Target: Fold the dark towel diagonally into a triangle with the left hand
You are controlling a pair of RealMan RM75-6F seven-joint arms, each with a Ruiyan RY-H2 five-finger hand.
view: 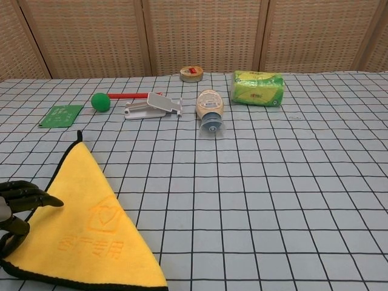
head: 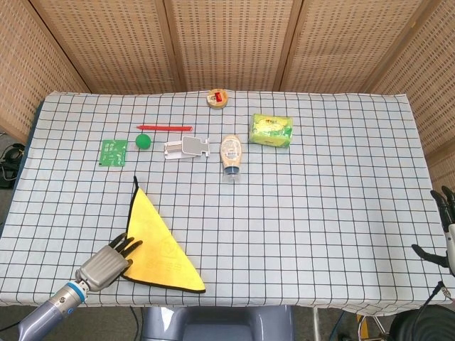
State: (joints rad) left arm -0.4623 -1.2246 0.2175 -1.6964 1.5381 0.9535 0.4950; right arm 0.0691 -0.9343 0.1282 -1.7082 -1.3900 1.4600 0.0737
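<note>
The towel [head: 160,245] lies folded in a triangle near the table's front left, yellow face up with a dark border; its long point reaches toward the back. In the chest view the towel [view: 85,230] fills the lower left corner. My left hand [head: 106,259] sits at the triangle's left corner, dark fingers over the border and thumb below it, pinching the edge. The chest view shows my left hand [view: 15,203] cut off by the frame's left side. My right hand [head: 446,227] hangs off the table's right edge, fingers apart, holding nothing.
Across the back half of the checked tablecloth lie a green card [head: 113,152], a green ball [head: 143,141] by a red stick [head: 165,128], a white clip [head: 186,148], a toppled bottle [head: 230,154], a green packet [head: 271,130] and a tape roll [head: 217,98].
</note>
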